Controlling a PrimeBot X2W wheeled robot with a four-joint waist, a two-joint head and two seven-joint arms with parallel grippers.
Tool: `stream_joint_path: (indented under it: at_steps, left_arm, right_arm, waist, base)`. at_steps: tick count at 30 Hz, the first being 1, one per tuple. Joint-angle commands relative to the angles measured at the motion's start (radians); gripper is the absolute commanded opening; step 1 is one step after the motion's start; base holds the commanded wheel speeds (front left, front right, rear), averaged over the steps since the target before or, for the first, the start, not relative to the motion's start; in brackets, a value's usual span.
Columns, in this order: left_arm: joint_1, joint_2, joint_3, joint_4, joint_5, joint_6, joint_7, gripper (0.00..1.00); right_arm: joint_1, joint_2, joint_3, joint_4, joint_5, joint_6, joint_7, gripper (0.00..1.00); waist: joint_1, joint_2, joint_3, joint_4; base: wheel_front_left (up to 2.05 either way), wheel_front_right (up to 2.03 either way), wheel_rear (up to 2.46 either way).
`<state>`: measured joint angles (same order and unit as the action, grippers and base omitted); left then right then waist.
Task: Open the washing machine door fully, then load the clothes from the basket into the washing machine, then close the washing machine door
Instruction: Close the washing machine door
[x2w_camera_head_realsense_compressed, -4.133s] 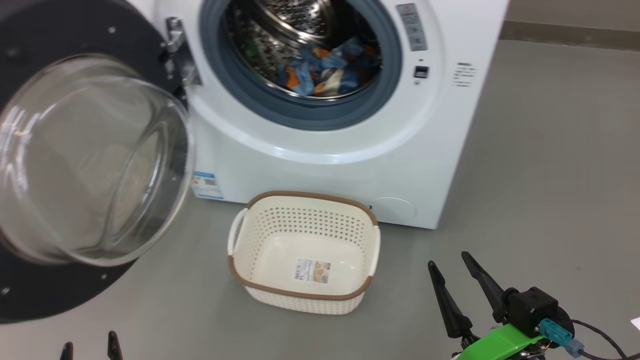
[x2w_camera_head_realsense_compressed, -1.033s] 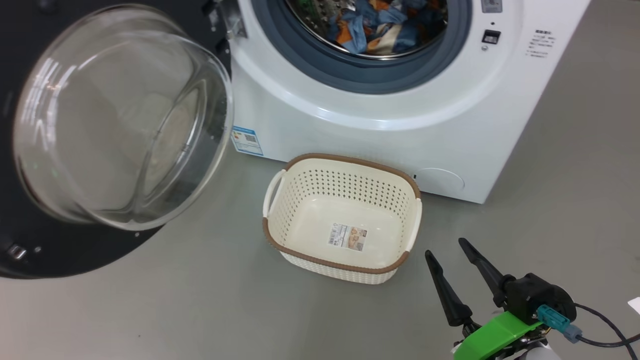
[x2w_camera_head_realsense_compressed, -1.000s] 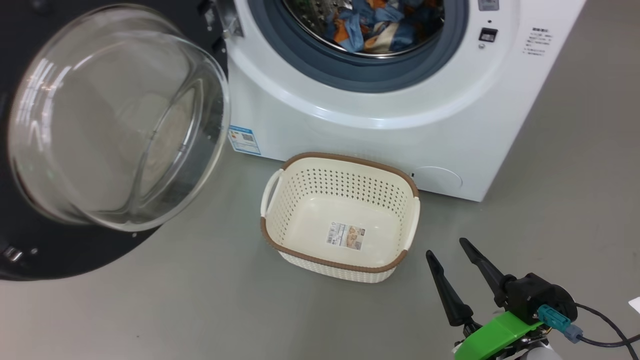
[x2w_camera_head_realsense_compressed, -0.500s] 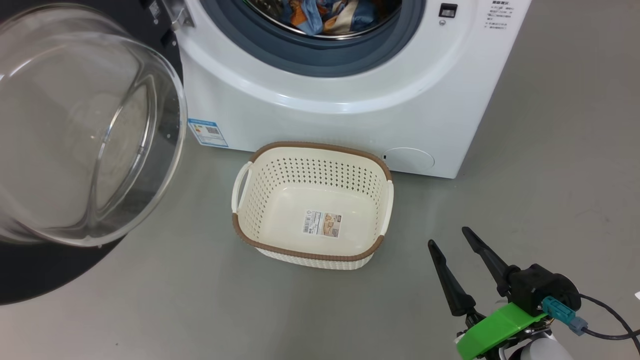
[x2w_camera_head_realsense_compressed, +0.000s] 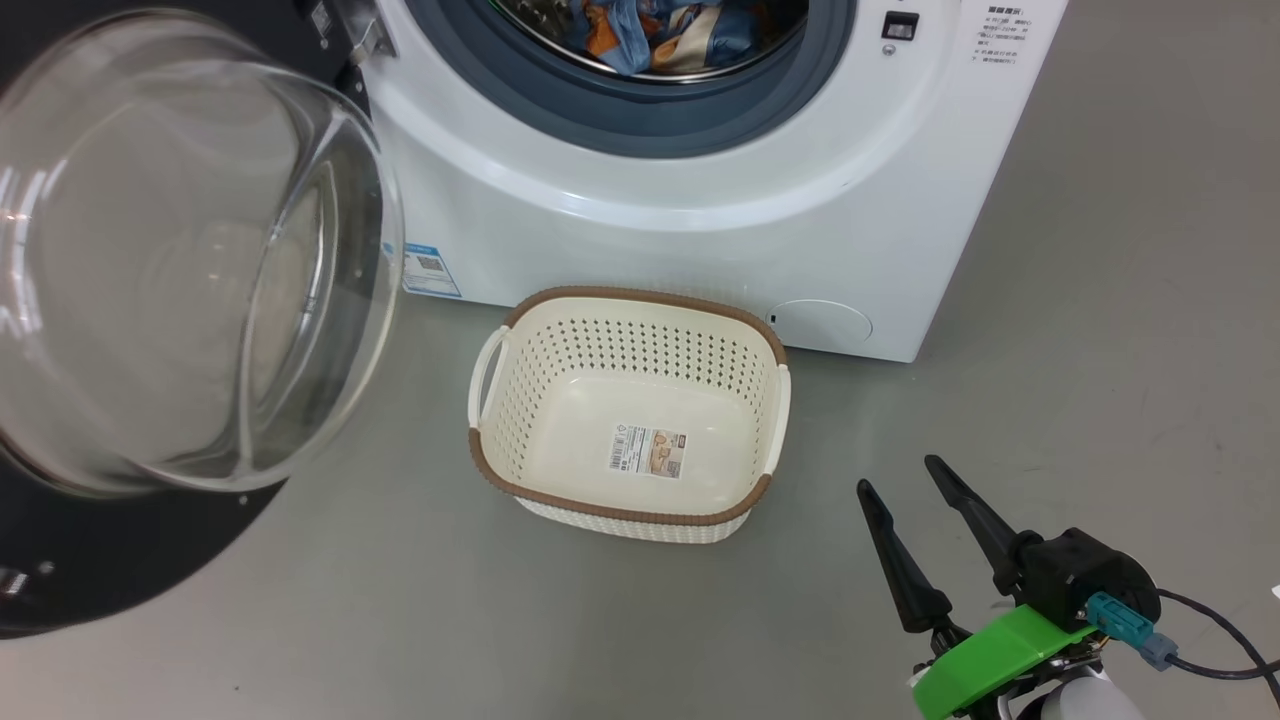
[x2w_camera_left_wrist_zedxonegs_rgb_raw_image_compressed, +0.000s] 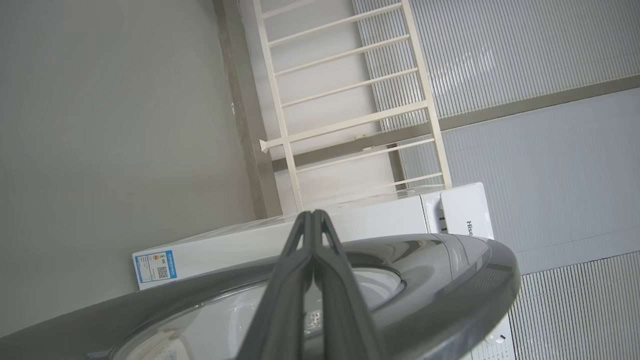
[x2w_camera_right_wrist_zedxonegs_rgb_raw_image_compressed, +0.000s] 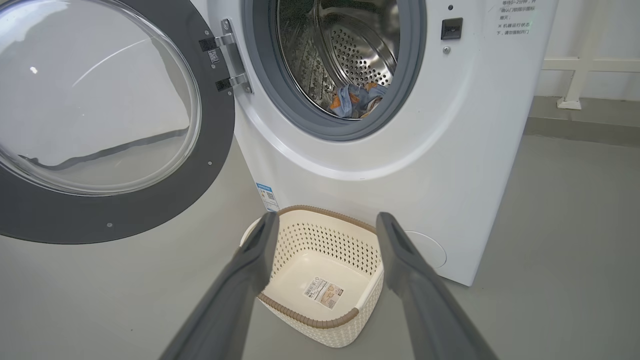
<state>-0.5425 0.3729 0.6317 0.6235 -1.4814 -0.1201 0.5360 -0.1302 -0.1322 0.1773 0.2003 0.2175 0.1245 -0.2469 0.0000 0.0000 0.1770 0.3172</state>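
Right wrist view: right gripper (x2w_camera_right_wrist_zedxonegs_rgb_raw_image_compressed: 326, 216) spread wide, empty, facing washing machine (x2w_camera_right_wrist_zedxonegs_rgb_raw_image_compressed: 450, 150); left gripper (x2w_camera_left_wrist_zedxonegs_rgb_raw_image_compressed: 312, 214) pressed together, at washing machine door (x2w_camera_right_wrist_zedxonegs_rgb_raw_image_compressed: 150, 215), which hangs open off the machine's hinge (x2w_camera_right_wrist_zedxonegs_rgb_raw_image_compressed: 227, 62); basket (x2w_camera_right_wrist_zedxonegs_rgb_raw_image_compressed: 310, 320) empty, just before the machine; clothes (x2w_camera_right_wrist_zedxonegs_rgb_raw_image_compressed: 357, 100) inside the machine's drum (x2w_camera_right_wrist_zedxonegs_rgb_raw_image_compressed: 360, 45).

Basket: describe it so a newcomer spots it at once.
Start at the big white washing machine, its round door swung open at left. On the grey floor just before it sits the basket: cream perforated plastic with a brown rim, empty except for a paper label.
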Motion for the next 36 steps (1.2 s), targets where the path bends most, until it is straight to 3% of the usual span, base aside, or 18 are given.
stream_joint_path:
  at_steps: [1, 9, 16, 28, 36]
  left_arm:
    - [0.013, 0.016, -0.017, -0.034, -0.01, -0.006, 0.046, 0.0]
    - [0.09, -0.017, -0.057, -0.158, -0.075, 0.039, 0.235, 0.0]
    - [0.167, -0.056, -0.091, -0.291, -0.14, 0.12, 0.385, 0.0]
    - [0.276, -0.148, -0.119, -0.498, -0.202, 0.176, 0.475, 0.0]
    - [0.322, -0.191, -0.143, -0.58, -0.209, 0.185, 0.497, 0.0]
  right_arm:
    - [-0.019, 0.006, 0.024, -0.019, 0.007, 0.006, -0.002, 1.0]
    - [-0.018, 0.014, 0.034, -0.007, 0.014, 0.006, -0.004, 1.0]
    - [-0.011, 0.02, 0.043, 0.001, 0.02, 0.006, -0.007, 1.0]
    - [-0.016, 0.033, 0.048, 0.003, 0.026, 0.006, -0.012, 1.0]
    - [-0.024, 0.041, 0.042, 0.002, 0.028, 0.006, -0.014, 1.0]
  waist:
    - [0.0, 0.0, -0.003, 0.001]
    - [0.0, 0.0, -0.021, 0.0]
    - [0.0, 0.0, -0.037, -0.012]
    - [0.0, 0.0, -0.036, -0.084]
    - [0.0, 0.0, -0.029, -0.148]
  base:
    - [0.0, 0.0, 0.0]
    - [0.0, 0.0, 0.0]
    - [0.0, 0.0, 0.0]
    - [0.0, 0.0, 0.0]
    - [0.0, 0.0, 0.0]
